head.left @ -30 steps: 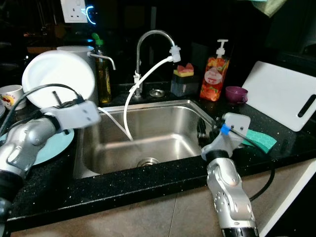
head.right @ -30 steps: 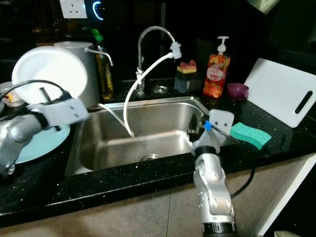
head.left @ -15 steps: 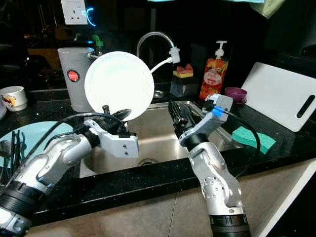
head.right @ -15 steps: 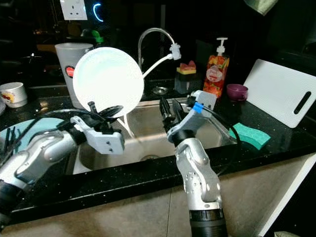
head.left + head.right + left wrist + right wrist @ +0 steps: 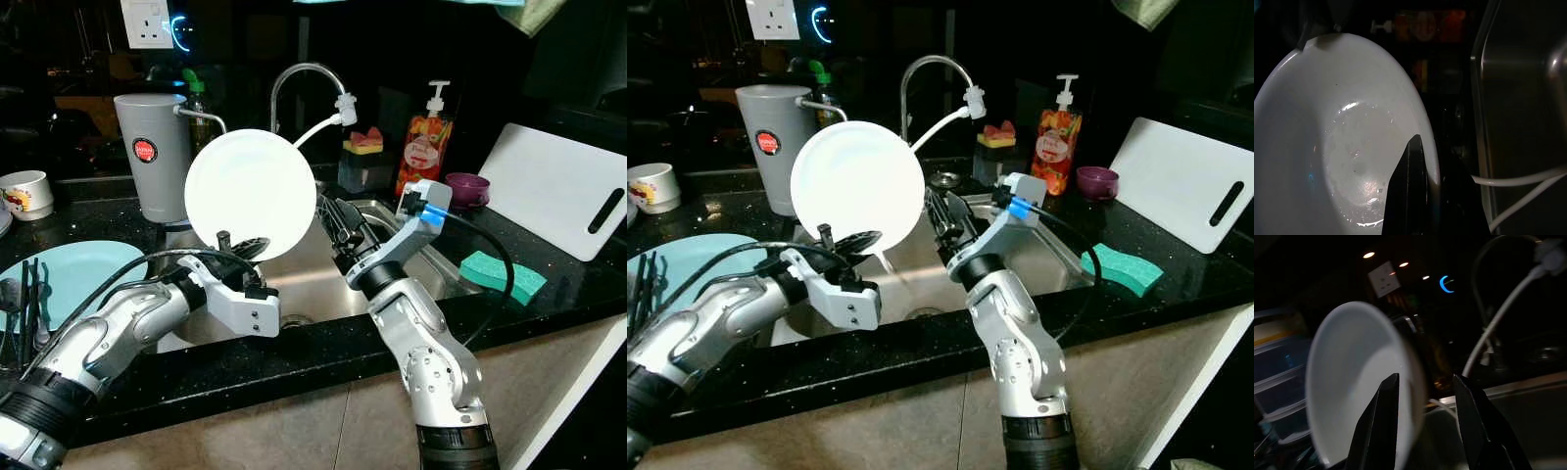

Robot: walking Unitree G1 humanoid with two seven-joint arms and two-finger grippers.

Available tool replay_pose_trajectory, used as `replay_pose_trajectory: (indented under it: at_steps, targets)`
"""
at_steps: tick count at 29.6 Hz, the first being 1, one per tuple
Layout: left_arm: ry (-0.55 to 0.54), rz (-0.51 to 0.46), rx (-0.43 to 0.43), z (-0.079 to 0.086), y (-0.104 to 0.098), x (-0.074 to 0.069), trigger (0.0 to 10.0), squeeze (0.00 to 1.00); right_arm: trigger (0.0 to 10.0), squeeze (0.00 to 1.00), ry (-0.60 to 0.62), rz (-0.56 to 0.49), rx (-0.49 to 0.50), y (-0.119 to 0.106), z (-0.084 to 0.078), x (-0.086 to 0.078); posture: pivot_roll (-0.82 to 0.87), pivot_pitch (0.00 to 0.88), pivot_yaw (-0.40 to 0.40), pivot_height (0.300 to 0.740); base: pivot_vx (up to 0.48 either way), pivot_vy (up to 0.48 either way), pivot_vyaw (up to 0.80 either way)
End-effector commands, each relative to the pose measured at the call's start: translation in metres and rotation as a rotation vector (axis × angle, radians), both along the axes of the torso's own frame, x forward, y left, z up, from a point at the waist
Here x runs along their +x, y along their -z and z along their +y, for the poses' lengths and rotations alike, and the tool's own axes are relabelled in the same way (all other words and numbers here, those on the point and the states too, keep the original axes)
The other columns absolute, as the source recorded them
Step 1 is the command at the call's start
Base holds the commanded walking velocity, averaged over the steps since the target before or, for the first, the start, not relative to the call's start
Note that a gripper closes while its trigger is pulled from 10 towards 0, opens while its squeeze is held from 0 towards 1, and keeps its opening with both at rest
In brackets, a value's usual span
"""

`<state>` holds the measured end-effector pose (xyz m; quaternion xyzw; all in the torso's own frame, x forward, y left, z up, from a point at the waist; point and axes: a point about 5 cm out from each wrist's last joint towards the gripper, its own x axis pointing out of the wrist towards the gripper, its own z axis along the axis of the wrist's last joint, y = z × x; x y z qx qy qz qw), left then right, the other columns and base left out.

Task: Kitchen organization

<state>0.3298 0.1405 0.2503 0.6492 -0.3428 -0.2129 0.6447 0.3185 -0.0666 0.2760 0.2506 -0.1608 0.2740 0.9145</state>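
Observation:
A white plate (image 5: 250, 194) stands upright above the sink, and it also shows in the left wrist view (image 5: 1327, 137) and the right wrist view (image 5: 1352, 382). My left gripper (image 5: 235, 245) is shut on its lower rim, one black finger (image 5: 1409, 196) lying on the wet inner face. My right gripper (image 5: 334, 221) is open at the plate's right rim. Seen from the right wrist, the rim stands between its two fingers (image 5: 1382, 421); whether they touch it I cannot tell.
The steel sink (image 5: 377, 207) lies below, with a tap (image 5: 294, 73) and white hose (image 5: 315, 132) behind. To the left are a teal plate (image 5: 78, 269), a grey canister (image 5: 147, 147) and a mug (image 5: 24, 191). Right: soap bottle (image 5: 423, 147), green sponge (image 5: 503, 276), white board (image 5: 563, 186).
The left arm carried the plate from over the left counter to above the sink. The right gripper rose from the sink's right edge to the plate's right rim.

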Motion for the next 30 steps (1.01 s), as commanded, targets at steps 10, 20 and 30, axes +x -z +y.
replay_pose_trajectory:
  at_steps: [10, 20, 30]
  targets:
    - [0.019, -0.017, -0.016, -0.009, -0.002, 0.002, 10.0, 0.0, 10.0, 0.0, -0.046, 0.006, -0.016, 0.005, 0.009, -0.006, 0.13, 0.03, -0.05, 0.74, 0.0, 0.0, 0.0]
    - [0.08, -0.018, -0.029, -0.024, 0.006, -0.006, 10.0, 0.0, 10.0, 0.0, 0.038, 0.07, -0.09, 0.02, 0.006, 0.005, 0.13, 0.025, -0.052, 0.74, 0.0, 0.0, 0.0]
    - [0.093, -0.017, -0.028, -0.028, 0.01, -0.01, 10.0, 0.38, 0.0, 0.0, 0.077, 0.127, -0.103, 0.031, 0.007, 0.014, 0.14, 0.018, -0.053, 0.74, 0.0, 0.0, 0.0]
